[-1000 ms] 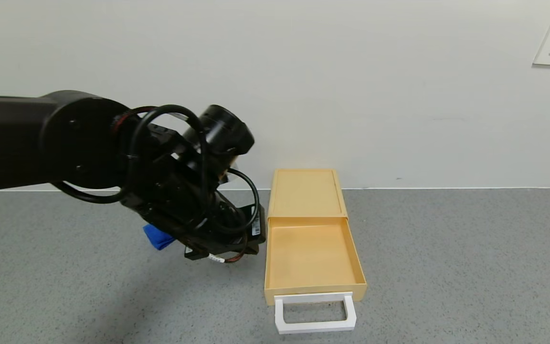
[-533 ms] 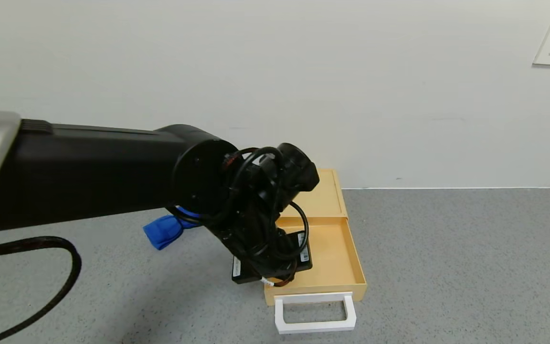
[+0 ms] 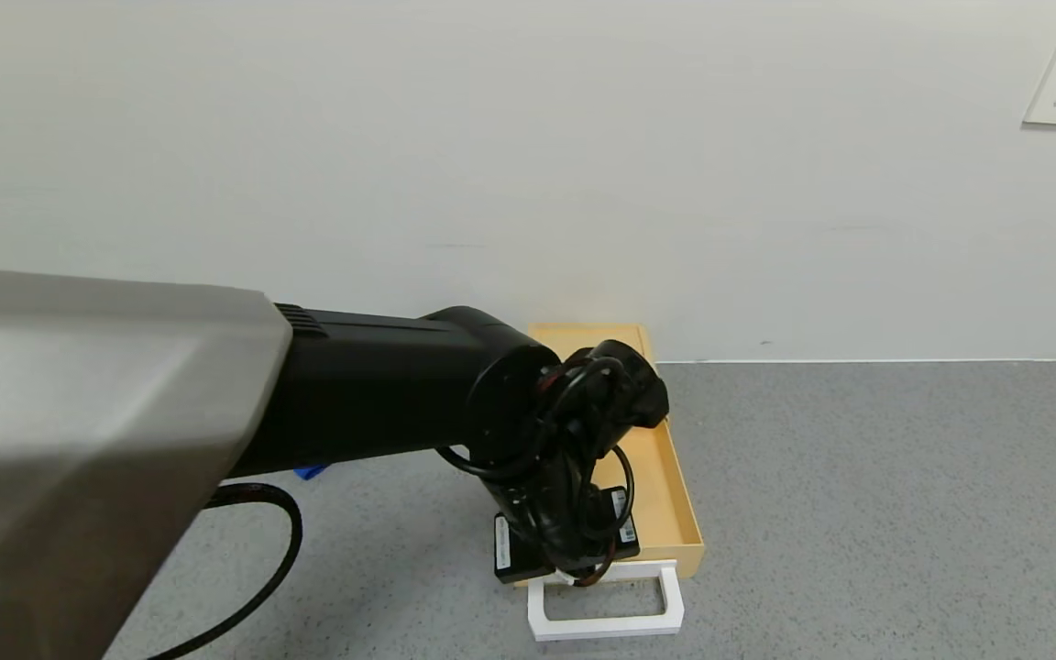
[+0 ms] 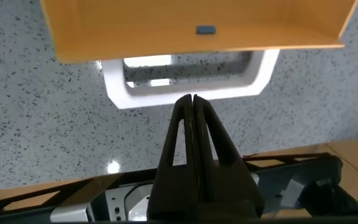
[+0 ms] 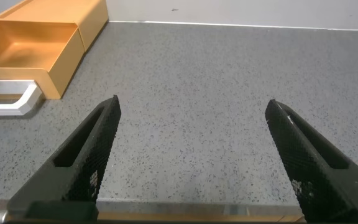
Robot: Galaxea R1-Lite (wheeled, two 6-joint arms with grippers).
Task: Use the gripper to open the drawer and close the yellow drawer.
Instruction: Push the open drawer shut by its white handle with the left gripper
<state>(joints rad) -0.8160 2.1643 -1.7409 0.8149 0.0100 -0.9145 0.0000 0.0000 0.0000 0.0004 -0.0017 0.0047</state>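
My left gripper (image 4: 191, 102), fingers pressed together on nothing, hovers at the white handle (image 4: 188, 87) of the drawer (image 3: 665, 477), pulled open at twelve o'clock. I should push squarely, centred. Right gripper (image 5: 191, 158) idles spread.

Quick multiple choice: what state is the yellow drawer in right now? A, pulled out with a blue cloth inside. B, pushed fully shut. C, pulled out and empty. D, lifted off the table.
C: the drawer sits pulled out of its box with a bare tray, and the left gripper, fingers together, hangs by the white handle; the right gripper waits open, well off to the side.
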